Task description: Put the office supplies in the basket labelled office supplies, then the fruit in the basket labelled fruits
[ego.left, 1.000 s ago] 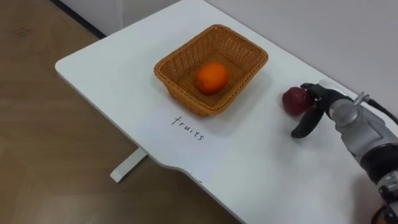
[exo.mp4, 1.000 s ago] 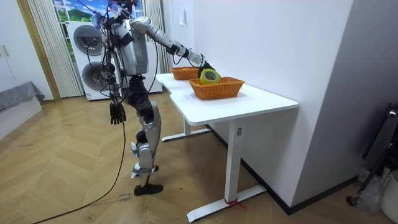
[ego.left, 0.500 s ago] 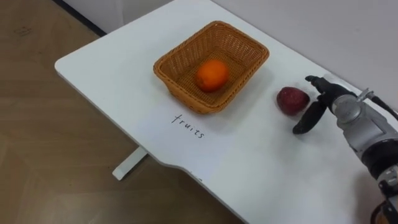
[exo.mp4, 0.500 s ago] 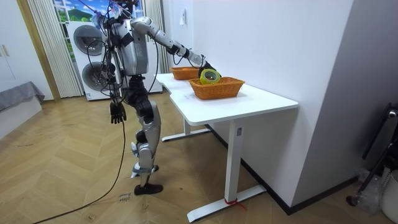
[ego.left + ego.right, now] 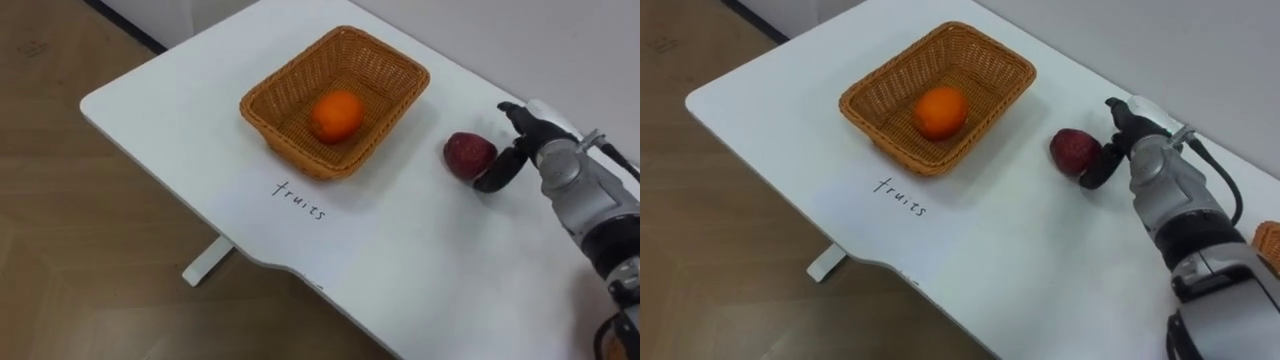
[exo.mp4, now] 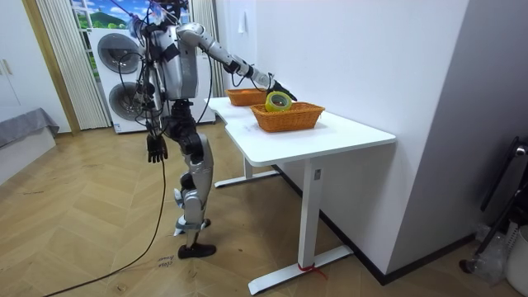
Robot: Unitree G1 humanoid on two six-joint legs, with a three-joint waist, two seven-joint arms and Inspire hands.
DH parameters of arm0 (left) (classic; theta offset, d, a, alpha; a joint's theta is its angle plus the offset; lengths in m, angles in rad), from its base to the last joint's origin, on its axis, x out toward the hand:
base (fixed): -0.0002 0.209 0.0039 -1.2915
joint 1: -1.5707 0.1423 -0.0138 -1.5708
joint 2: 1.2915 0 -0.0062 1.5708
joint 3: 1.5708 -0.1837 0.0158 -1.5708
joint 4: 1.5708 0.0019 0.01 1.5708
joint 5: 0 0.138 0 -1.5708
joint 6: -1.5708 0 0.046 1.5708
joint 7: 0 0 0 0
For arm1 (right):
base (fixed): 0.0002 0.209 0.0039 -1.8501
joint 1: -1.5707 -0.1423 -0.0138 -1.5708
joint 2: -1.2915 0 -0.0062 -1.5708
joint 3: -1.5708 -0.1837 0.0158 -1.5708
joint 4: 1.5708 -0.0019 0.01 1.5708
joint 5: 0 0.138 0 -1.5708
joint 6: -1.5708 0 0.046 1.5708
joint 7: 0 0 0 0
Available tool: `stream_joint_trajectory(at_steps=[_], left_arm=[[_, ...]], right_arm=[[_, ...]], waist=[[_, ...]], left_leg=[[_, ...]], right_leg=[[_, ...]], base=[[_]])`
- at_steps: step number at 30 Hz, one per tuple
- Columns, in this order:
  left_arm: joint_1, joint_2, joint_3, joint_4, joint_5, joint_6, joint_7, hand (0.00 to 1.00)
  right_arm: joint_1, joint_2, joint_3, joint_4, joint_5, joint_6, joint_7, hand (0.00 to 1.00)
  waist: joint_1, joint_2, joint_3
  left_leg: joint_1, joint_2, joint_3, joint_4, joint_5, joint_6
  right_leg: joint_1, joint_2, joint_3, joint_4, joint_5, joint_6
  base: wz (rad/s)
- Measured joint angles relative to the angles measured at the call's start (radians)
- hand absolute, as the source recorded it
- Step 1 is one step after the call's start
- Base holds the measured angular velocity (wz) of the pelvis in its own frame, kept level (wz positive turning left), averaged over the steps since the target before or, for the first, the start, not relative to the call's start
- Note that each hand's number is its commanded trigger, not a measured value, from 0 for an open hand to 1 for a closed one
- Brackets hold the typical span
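Your right hand (image 5: 540, 150) changed since 0.5 s ago: its thumb (image 5: 498, 170), which then hung apart below the red fruit (image 5: 468, 155), had moved in against the fruit's right side. Whole view shifted a bit too, so that was the camera, not the things. Fruit itself sat in about the same spot next to the basket as 1.0 s ago.

Red fruit lay on the white table (image 5: 420, 260), just right of the fruit basket (image 5: 290, 85), not in it. You had the hand loosely spread, not gripping: thumb curved at the fruit's side, fingers reaching past behind it, nothing wrapped round. 1 orange (image 5: 335, 115) lay in the middle of the basket. Handwritten label (image 5: 300, 201) was on the table just in front of the basket.

Room view: robot stood at the table end on the room view's left, right arm stretched over the table. Left hand (image 6: 153, 148) hung at its side, fingers loose, empty. A 2nd basket (image 6: 287, 118) stood nearer the camera with a yellow-green roll (image 6: 278, 101) in it.
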Motion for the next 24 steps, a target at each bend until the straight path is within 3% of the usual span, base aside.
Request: stream_joint_trajectory(at_steps=[10, 15, 19, 24], left_arm=[[-0.015, 0.002, -0.001, -0.001, -0.002, -0.011, -0.005, 0.00], [-0.029, 0.002, -0.018, 0.001, -0.001, -0.012, -0.013, 0.00], [-0.030, 0.003, -0.017, 0.005, -0.001, -0.012, -0.023, 0.00], [-0.030, 0.004, -0.017, 0.006, -0.001, -0.013, -0.023, 0.00]], right_arm=[[-0.013, 0.000, 0.014, -0.020, 0.005, -0.013, 0.002, 0.00], [-0.013, 0.003, 0.040, -0.027, 0.004, -0.013, 0.033, 0.00], [-0.013, 0.003, 0.040, -0.045, 0.004, -0.013, 0.050, 0.00], [-0.013, 0.003, 0.040, -0.047, 0.001, -0.013, 0.071, 0.00]], waist=[[-0.001, -0.002, 0.0010], [0.001, -0.014, -0.0004], [0.001, -0.029, 0.0029], [0.005, -0.032, 0.0046]], left_leg=[[-0.007, -0.001, 0.001, -0.001, 0.000, 0.000], [-0.007, 0.000, 0.001, -0.002, 0.000, 0.000], [-0.006, 0.000, 0.001, -0.001, 0.000, 0.000], [-0.007, -0.001, -0.001, -0.001, 0.000, 0.000]], right_leg=[[-0.007, 0.000, 0.000, 0.000, 0.000, 0.000], [-0.007, 0.000, 0.003, 0.000, 0.000, 0.000], [-0.005, 0.002, 0.006, -0.002, 0.001, 0.000], [-0.005, 0.002, 0.006, -0.004, 0.002, 0.000]], base=[[0.00], [0.00], [0.00], [0.00]])
